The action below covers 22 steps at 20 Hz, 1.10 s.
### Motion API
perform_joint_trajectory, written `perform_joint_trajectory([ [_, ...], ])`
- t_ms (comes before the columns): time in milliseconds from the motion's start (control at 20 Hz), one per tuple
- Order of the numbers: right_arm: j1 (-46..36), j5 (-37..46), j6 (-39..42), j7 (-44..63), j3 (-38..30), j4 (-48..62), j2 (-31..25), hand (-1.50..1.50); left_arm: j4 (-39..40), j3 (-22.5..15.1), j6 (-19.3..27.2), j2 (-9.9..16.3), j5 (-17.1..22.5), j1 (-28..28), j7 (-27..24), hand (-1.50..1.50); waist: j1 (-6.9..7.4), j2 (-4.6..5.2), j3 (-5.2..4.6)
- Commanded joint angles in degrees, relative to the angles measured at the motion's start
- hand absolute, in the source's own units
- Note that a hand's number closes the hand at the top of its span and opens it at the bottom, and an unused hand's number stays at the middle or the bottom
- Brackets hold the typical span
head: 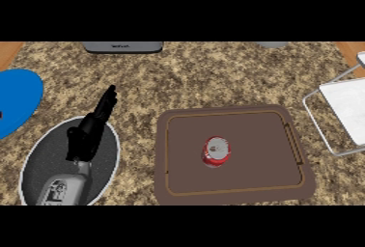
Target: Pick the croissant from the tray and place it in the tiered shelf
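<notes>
The robot's left hand (pixel 89 132) hangs above a dark oval plate (pixel 43 159) with a pale rim, left of the brown tray (pixel 235 190), its grey forearm entering from the view's lower edge. The fingers (pixel 108 99) are straight and point away from the robot, holding nothing; the thumb juts out to the left.

The tray lies on the speckled brown worktop (pixel 200 77), a raised lip around its flat floor. Near the middle of the tray sits a small round red-and-grey thing (pixel 217 151), lying free and well apart from the hand. It does not look like a croissant, but like a drink can seen from above.

Right of the tray, a white tiered shelf (pixel 342 103) with a thin wire frame runs off the right edge. Far left of the tray, a blue plate (pixel 18 99) is cut by the left edge. Beyond the tray, at the worktop's far side, stands a grey appliance (pixel 122 47).
</notes>
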Motion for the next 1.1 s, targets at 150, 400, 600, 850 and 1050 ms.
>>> perform_joint_trajectory([
  [150,-2.7,-4.5,-0.5,4.9,-9.6,9.4,-10.8,-1.50,-3.6,-1.9,1.1,-1.5,-1.1,3.1,1.0,0.00,0.21,0.02,0.06],
  [400,4.7,-7.4,9.5,8.9,-16.1,19.2,-19.4,-1.50,-1.0,-0.1,0.7,-0.6,-0.5,1.9,-0.5,0.00,-1.27,-0.07,0.11],
  [600,13.5,-7.9,18.9,5.1,-22.3,26.4,-24.7,-1.50,-1.2,-0.1,1.3,-0.7,-0.8,5.1,-2.5,0.00,-2.15,-0.28,0.16],
  [850,21.2,-6.3,26.6,-6.4,-27.0,39.6,-30.9,-1.50,-0.5,1.2,-0.1,-0.1,0.9,2.6,-0.8,0.00,-2.31,-0.06,0.28],
  [1050,27.5,-6.5,33.0,-12.6,-31.7,46.7,-33.0,-1.50,-3.2,0.8,0.4,0.3,0.1,3.5,1.6,0.00,-3.19,-0.41,0.39],
])
